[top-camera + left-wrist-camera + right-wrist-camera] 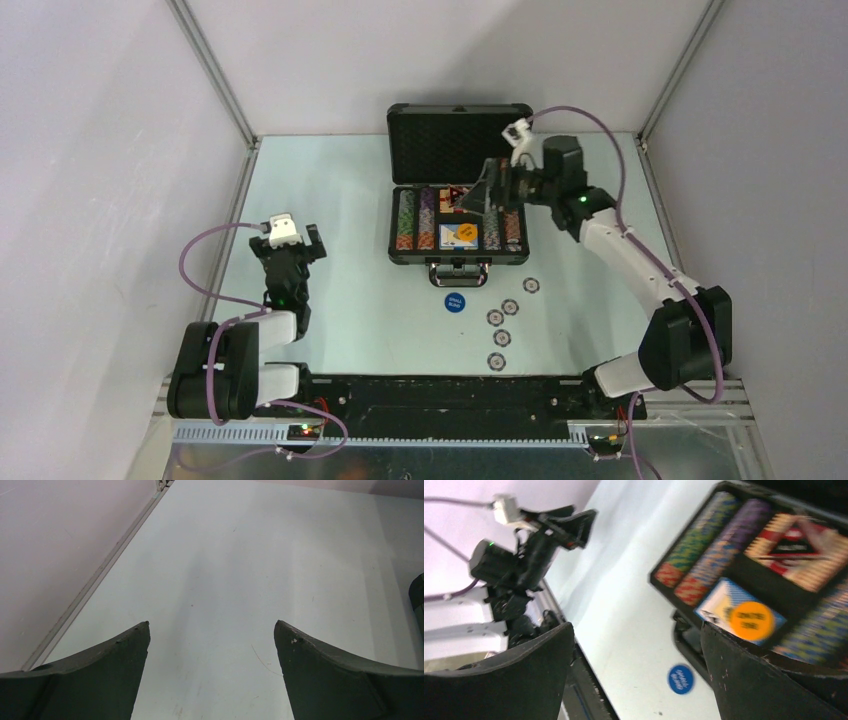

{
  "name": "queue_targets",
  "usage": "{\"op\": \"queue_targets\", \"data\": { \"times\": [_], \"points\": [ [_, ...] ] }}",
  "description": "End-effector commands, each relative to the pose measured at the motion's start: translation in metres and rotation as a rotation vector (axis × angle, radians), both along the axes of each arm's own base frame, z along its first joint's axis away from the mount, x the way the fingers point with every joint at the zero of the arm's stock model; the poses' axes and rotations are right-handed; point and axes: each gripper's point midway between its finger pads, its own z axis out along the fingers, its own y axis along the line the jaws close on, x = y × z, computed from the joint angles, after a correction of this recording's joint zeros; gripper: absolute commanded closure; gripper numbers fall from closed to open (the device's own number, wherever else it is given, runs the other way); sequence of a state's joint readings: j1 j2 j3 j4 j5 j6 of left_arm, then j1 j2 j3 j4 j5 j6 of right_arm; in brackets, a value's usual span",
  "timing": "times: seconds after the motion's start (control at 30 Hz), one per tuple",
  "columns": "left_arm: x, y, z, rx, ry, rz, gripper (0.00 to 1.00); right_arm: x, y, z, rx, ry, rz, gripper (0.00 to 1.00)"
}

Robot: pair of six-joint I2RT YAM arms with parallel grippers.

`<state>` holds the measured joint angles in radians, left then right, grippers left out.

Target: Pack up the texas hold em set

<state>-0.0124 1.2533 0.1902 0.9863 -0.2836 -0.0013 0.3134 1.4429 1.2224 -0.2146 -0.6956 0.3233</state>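
Note:
The dark grey briefcase [412,252] lies open at the far middle, its lid [458,140] upright. Inside are rows of striped chips [405,222], a red card box [450,197] with a dark triangular marker [796,542] on it, and an orange button [466,230] on a blue-and-white box. A blue button [455,301] and several loose chips [502,338] lie on the table in front of the case. My right gripper [490,195] hovers over the case's right half, open and empty [636,625]. My left gripper [300,240] is open and empty over bare table [211,622].
The case handle [458,272] faces the arms. White walls with metal rails enclose the table on the left, back and right. A black rail [440,392] runs along the near edge between the arm bases. The left arm shows in the right wrist view [524,560].

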Motion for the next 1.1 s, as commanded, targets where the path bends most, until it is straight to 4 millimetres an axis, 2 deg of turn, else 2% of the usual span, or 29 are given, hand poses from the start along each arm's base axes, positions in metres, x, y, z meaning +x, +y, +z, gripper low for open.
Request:
{"op": "queue_targets", "data": {
  "times": [0.0,0.1,0.13,0.3,0.4,0.47,0.6,0.7,0.73,0.77,0.8,0.83,0.87,0.9,0.93,0.97,1.07],
  "points": [
    [0.003,0.004,0.015,-0.011,-0.065,0.014,0.02,-0.023,0.053,0.027,0.066,-0.091,0.074,0.01],
    [0.003,0.003,0.016,-0.012,-0.065,0.014,0.02,-0.03,0.079,0.012,0.062,-0.071,0.09,0.01],
    [0.003,0.003,0.016,-0.012,-0.065,0.014,0.02,-0.033,0.091,0.018,0.087,-0.099,0.102,0.01],
    [0.003,0.003,0.015,-0.012,-0.065,0.013,0.02,-0.039,0.121,0.005,0.108,-0.084,0.099,0.01],
    [0.003,0.003,0.016,-0.012,-0.066,0.013,0.02,-0.053,0.141,0.0,0.137,-0.087,0.111,0.0],
    [0.003,0.003,0.016,-0.012,-0.065,0.013,0.02,-0.062,0.153,-0.008,0.15,-0.082,0.107,0.0],
    [0.003,0.003,0.016,-0.011,-0.065,0.013,0.02,-0.073,0.178,-0.035,0.135,-0.017,0.081,0.01],
    [0.003,0.003,0.016,-0.012,-0.066,0.013,0.02,-0.083,0.191,-0.046,0.11,-0.003,0.047,0.0],
    [0.003,0.003,0.016,-0.012,-0.066,0.014,0.02,-0.078,0.189,-0.049,0.096,-0.003,-0.014,0.0],
    [0.003,0.004,0.015,-0.012,-0.064,0.014,0.02,-0.085,0.19,-0.055,0.069,0.01,-0.025,0.0],
    [0.003,0.003,0.016,-0.012,-0.065,0.014,0.02,-0.078,0.185,-0.056,0.052,0.004,-0.095,0.0],
    [0.003,0.003,0.016,-0.012,-0.065,0.013,0.02,-0.086,0.185,-0.063,0.019,0.017,-0.11,0.0],
    [0.003,0.003,0.015,-0.012,-0.064,0.014,0.02,-0.08,0.179,-0.062,0.006,0.007,-0.176,0.0],
    [0.003,0.003,0.016,-0.012,-0.066,0.014,0.02,-0.088,0.178,-0.068,-0.025,0.025,-0.192,0.01],
    [0.003,0.003,0.016,-0.012,-0.065,0.013,0.02,-0.084,0.17,-0.066,-0.041,0.009,-0.256,0.01],
    [0.003,0.003,0.015,-0.012,-0.064,0.014,0.02,-0.086,0.163,-0.073,-0.082,0.015,-0.304,0.01],
    [0.003,0.003,0.016,-0.012,-0.065,0.013,0.02,-0.093,0.15,-0.072,-0.122,0.006,-0.387,0.0]
  ]
}}
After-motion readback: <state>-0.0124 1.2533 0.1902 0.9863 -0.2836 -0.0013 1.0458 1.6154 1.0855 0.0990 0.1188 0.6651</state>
